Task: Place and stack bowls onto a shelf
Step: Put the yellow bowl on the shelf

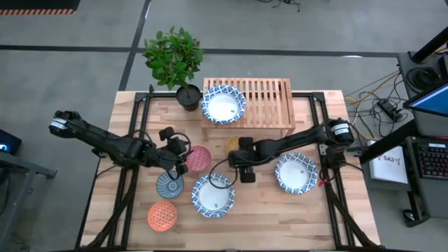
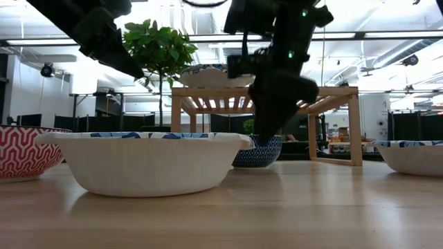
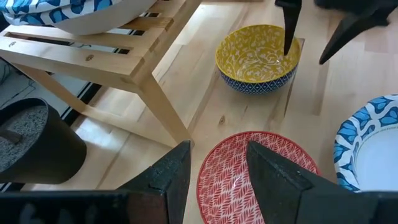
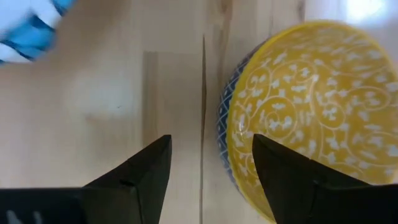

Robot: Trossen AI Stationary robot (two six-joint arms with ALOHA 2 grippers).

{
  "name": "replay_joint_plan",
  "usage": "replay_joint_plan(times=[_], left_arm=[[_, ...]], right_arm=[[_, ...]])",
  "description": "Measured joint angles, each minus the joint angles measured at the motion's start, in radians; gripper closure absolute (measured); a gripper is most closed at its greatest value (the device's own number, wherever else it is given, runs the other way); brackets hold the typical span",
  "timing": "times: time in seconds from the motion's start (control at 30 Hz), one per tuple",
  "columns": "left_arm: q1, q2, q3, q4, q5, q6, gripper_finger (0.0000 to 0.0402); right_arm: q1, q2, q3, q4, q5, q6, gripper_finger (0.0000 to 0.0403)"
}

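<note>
The shelf (image 1: 262,98) stands at the table's far side with one blue-white bowl (image 1: 223,105) resting on its slats. The yellow bowl (image 4: 311,106) sits on the table in front of the shelf. My right gripper (image 4: 211,146) is open above it, pointing steeply down, with the bowl's rim (image 4: 227,140) between the fingers: one finger is over the inside and one outside, and no touch shows. My left gripper (image 3: 217,152) hangs open over the left rim of the red bowl (image 3: 261,168), which rests on the table.
Two more blue-white bowls (image 1: 213,194) (image 1: 296,172) sit on the near half of the table. A teal bowl (image 1: 170,184) and an orange bowl (image 1: 162,215) lie at the near left. A black plant pot (image 1: 187,96) stands left of the shelf.
</note>
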Motion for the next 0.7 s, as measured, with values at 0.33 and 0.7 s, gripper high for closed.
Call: replay_joint_plan(times=[0.33,0.7], left_arm=[[0.000,0.000,-0.005,-0.001,-0.001,0.005,0.0263],[0.000,0.000,-0.005,0.001,-0.003,0.008,0.0263]], right_arm=[[-0.003,0.021,-0.001,0.009,0.008,-0.010,0.0253],[-0.003,0.014,-0.001,0.025,0.006,-0.013,0.0367]])
